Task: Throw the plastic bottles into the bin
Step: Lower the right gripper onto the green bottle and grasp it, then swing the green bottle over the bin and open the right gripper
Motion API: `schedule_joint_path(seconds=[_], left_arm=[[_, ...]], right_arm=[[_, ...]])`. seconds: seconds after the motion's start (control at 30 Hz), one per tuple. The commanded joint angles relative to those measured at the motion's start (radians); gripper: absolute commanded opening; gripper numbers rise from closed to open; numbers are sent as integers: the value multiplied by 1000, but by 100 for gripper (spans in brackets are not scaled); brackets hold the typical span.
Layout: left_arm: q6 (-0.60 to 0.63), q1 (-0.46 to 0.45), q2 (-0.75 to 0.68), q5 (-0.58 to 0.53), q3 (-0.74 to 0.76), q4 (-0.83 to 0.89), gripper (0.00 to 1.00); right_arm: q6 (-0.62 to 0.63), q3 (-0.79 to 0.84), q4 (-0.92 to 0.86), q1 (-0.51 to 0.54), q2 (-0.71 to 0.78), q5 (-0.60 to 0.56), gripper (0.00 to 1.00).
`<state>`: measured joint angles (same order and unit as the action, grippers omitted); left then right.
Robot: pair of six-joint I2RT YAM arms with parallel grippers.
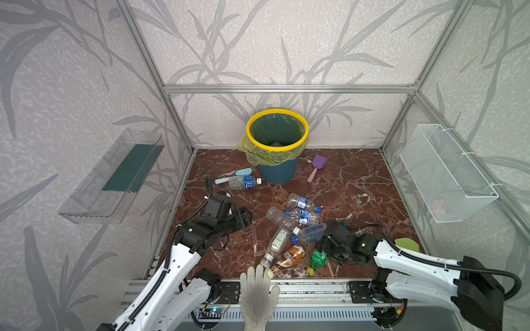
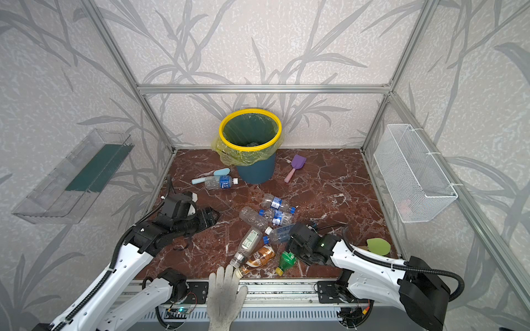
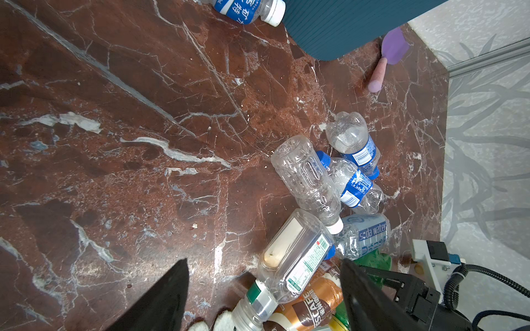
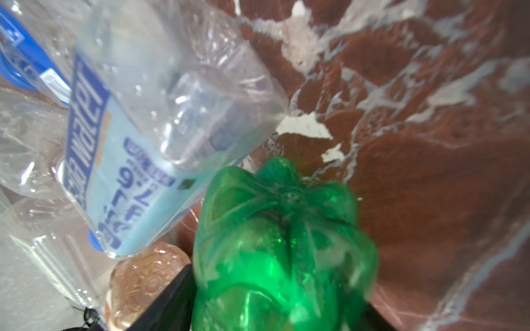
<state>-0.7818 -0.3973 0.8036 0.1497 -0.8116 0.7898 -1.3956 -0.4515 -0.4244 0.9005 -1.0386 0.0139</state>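
Note:
The teal bin point(image 1: 277, 173) point(image 2: 255, 172) with a yellow rim stands at the back wall. One clear plastic bottle point(image 1: 245, 182) lies beside it. Several more bottles point(image 1: 301, 204) lie in a heap at the front, among them a soda-water bottle point(image 4: 137, 143) and a brown coffee bottle point(image 1: 289, 256). My right gripper point(image 1: 327, 253) is low at the heap's right side, closing on a green bottle point(image 4: 281, 243) point(image 1: 317, 259) that lies on the floor. My left gripper point(image 3: 264, 260) point(image 1: 243, 219) is open and empty, left of the heap.
A white-gloved hand point(image 1: 258, 292) reaches in at the front edge and touches a clear bottle's neck. A purple shovel point(image 1: 315, 167) and a light-blue shovel point(image 1: 233, 175) lie near the bin. A green shovel point(image 1: 407, 245) lies at right. A wire basket point(image 1: 447, 172) and a clear tray point(image 1: 111, 177) hang on the walls.

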Motion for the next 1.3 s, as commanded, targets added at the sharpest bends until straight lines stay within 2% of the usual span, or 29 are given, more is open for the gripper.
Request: schedule_joint_path(seconds=[0.0,0.2,0.43,0.63,0.83,1.0,1.13,1.2,1.27], left_arm=[[-2,3,-2,-17,13,-9,82],[-5,4,3,-16,14,-14,82],[-8,3,7,-18,14,-11,82],[-12,3,14,-19,13,-12,82],[-14,3,18,-24,11,-12,82],[-11,3,22,-33,2,-5,82],[-10,3,25,-35,-14,-4,82],[-8,3,28,-39,-28,-6,82],[-8,2,30,-44,-46,-3,82]], right_arm=[[-10,11,-79,4,45,-65,65],[8,15,-175,-8,135,-151,60],[77,5,-239,-46,177,-148,59],[178,-50,-280,-58,165,-161,59],[325,-175,-318,-81,121,-191,60],[488,-345,-327,-128,48,-202,60],[653,-566,-243,-216,-85,-138,60],[738,-790,-208,-284,-216,-83,61],[811,-1083,-203,-333,-372,-42,61]])
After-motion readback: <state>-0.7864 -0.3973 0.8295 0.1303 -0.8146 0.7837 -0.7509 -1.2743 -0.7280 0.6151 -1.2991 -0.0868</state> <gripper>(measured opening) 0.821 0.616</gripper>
